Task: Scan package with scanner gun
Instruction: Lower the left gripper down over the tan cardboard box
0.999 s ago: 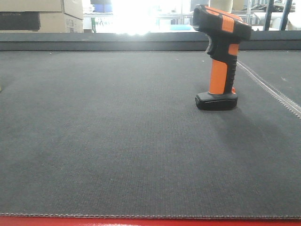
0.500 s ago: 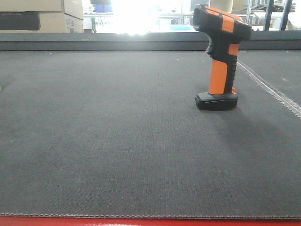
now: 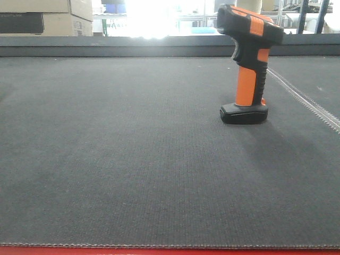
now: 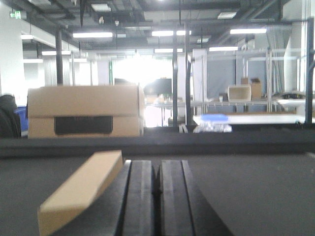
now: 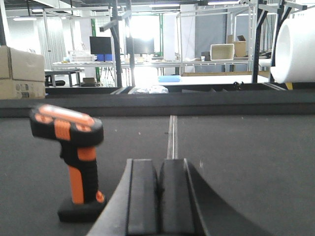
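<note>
An orange and black scanner gun stands upright on its base on the dark belt, right of centre. It also shows in the right wrist view, to the left of my right gripper, which is shut and empty. A tan cardboard package lies on the belt just left of my left gripper, apart from it. The left gripper is shut and empty. Neither gripper shows in the front view.
The dark belt has a stitched seam on the right and a raised far edge. A large cardboard box stands beyond the belt at the back left. A white roll sits at the far right.
The scanner gun has not moved. A small speck at the belt's left edge in the front view is gone from sight.
</note>
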Controlling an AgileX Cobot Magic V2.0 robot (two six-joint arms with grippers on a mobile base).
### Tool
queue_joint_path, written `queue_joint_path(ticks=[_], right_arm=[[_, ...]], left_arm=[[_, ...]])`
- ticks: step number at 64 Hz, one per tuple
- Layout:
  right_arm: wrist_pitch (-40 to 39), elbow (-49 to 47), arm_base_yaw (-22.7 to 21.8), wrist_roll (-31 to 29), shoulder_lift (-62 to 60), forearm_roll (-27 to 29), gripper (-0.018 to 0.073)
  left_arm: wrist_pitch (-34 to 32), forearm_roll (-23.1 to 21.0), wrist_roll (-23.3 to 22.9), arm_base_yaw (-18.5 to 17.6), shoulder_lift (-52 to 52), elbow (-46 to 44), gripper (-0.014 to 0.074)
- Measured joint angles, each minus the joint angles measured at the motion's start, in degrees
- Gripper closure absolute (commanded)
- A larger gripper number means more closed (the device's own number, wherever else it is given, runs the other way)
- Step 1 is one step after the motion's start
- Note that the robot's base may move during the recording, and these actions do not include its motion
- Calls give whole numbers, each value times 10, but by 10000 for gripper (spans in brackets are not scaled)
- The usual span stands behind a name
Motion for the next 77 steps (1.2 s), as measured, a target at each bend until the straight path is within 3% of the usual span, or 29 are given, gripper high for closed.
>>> queue_joint_path(ticks=[5, 10, 19, 25, 29, 36, 41, 55, 65, 77], right_arm=[[47, -71, 0, 0, 17, -1, 718], [75, -129, 0, 0, 56, -1, 718], [109, -214, 0, 0, 155, -1, 689], [123, -256, 0, 0, 226, -1, 555], [130, -274, 0, 0, 267, -1, 391], [131, -289, 0, -1, 327, -1, 112], [119, -290, 2, -1, 359, -1, -20], [85, -290, 46, -1, 424, -1, -9], [74, -290, 88, -1, 446, -1, -9], [65, -290, 130, -2, 453, -1, -9]], left_arm=[[56, 0, 0, 0, 4, -64, 670], [118, 0, 0, 0, 32, -143, 570], [232, 0, 0, 0, 111, -259, 252], [291, 0, 0, 0, 169, -317, 114], [316, 0, 0, 0, 206, -351, 68], [356, -8, 0, 0, 272, -394, 55], [407, -18, 0, 0, 325, -435, 57], [596, -29, 0, 0, 473, -580, 57], [695, -7, 18, 0, 578, -698, 57], [783, -21, 74, 55, 696, -830, 57]])
